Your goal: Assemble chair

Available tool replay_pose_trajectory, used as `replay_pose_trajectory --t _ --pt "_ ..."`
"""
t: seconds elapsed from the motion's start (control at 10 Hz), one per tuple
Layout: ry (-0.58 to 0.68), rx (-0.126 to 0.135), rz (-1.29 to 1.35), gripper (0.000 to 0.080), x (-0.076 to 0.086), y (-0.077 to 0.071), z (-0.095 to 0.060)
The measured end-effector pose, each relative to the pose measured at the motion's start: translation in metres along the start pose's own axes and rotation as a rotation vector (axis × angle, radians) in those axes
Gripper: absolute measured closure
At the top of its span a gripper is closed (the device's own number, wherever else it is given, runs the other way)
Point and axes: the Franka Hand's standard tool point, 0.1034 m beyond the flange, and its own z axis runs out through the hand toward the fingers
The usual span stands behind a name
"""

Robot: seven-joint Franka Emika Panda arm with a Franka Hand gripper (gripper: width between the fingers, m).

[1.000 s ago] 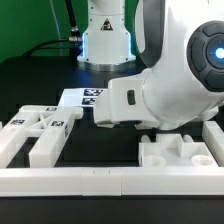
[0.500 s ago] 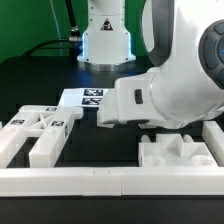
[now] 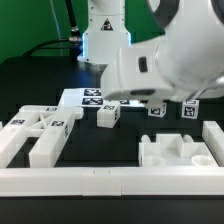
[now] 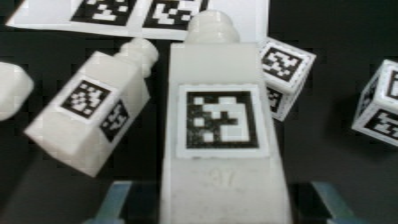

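In the wrist view a long white leg bar (image 4: 222, 120) with a square tag on its face runs lengthwise between my gripper's (image 4: 226, 202) fingers (image 4: 128, 200). It looms larger than the parts around it. The gripper is shut on its near end. A second tagged leg bar (image 4: 80, 112) lies tilted beside it, and two more tagged parts (image 4: 288, 68) (image 4: 381, 100) lie on the other side. In the exterior view the arm's bulk hides the gripper. Small tagged parts (image 3: 107, 115) (image 3: 155, 110) (image 3: 190, 110) show beneath it. The white seat block (image 3: 178, 152) sits at the front right.
The marker board (image 3: 85, 97) (image 4: 134, 12) lies flat on the black table behind the parts. A cluster of white tagged chair parts (image 3: 40, 135) lies at the exterior view's left. White border rails (image 3: 110, 181) run along the front and right edges.
The arm has lifted upward in the exterior view, uncovering the small tagged parts that its body hid before. The gripper has closed on the leg bar.
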Motion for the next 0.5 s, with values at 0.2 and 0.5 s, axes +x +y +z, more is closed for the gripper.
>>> replay_pose_trajectory --t 0.2,0.5 --pt "0.003 0.000 -0.022 0.0509 0.0001 0.0002 0.0005" --pt "0.062 0.001 -0.036 0.0509 0.0075 0.0033 -0.0089"
